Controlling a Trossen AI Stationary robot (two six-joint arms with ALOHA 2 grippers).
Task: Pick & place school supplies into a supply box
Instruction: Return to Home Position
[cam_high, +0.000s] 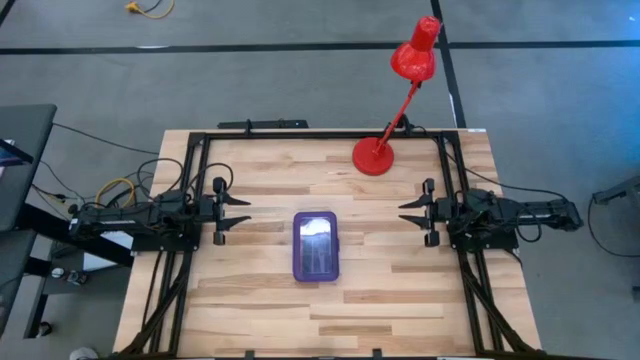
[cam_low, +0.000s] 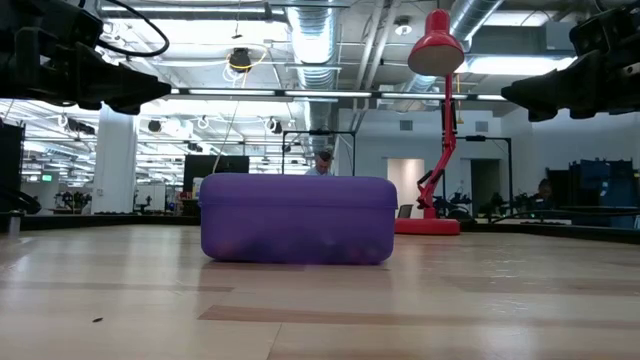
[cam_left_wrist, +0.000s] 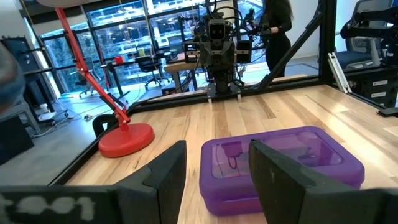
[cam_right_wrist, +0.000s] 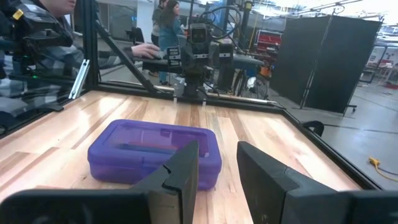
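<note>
The purple supply box (cam_high: 316, 247) lies flat on its base in the middle of the table with its lid shut; it also shows in the low view (cam_low: 297, 219), the left wrist view (cam_left_wrist: 280, 165) and the right wrist view (cam_right_wrist: 152, 152). Faint shapes show through its lid, too dim to name. No loose pencils, pens or scissors show on the table. My left gripper (cam_high: 240, 215) hangs open above the table's left side, pointing toward the box. My right gripper (cam_high: 409, 214) hangs open above the right side, facing it.
A red desk lamp stands on its round base (cam_high: 373, 157) near the far edge, right of centre, its head (cam_high: 414, 55) leaning out beyond the table. A black frame (cam_high: 300, 134) borders the table. People stand in the room behind (cam_right_wrist: 165, 28).
</note>
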